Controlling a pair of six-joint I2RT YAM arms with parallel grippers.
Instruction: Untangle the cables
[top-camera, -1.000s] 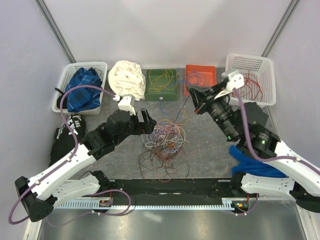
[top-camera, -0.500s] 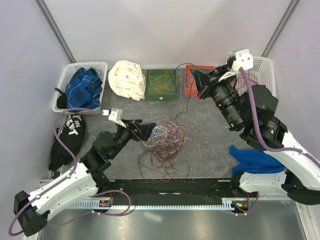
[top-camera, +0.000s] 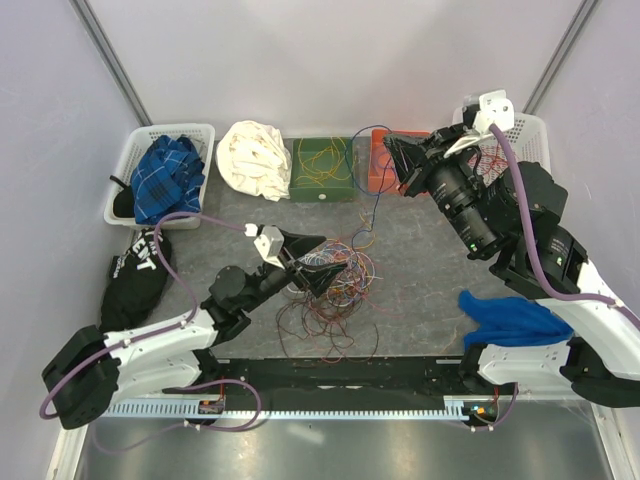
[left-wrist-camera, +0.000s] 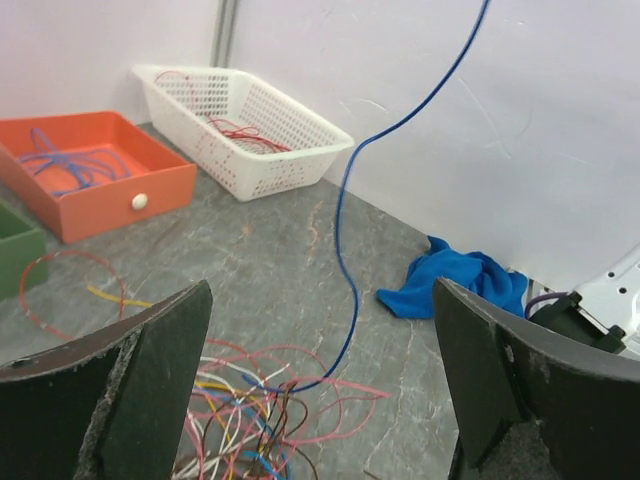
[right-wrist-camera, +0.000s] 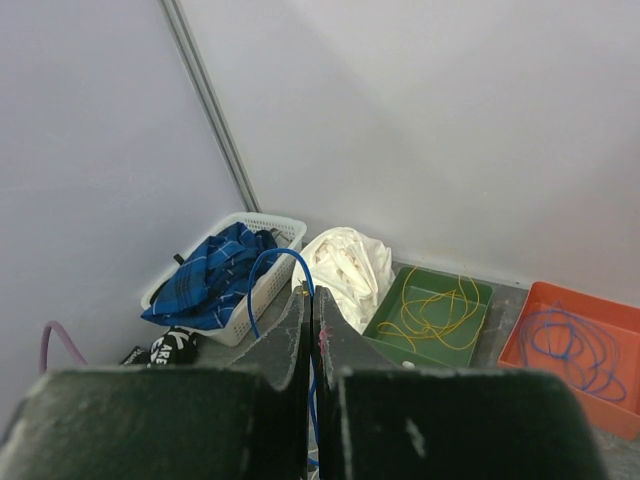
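Overhead, two wrist views; shared cables (top-camera: 345, 290)

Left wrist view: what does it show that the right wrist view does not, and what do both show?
Only the left wrist: the tangle, a blue cloth, a white basket with red cables, its open claw. Only the right wrist: a plaid cloth, a white cloth, yellow cables, its shut claw pinching the blue cable. Both: that blue cable and the orange tray with blue cables.
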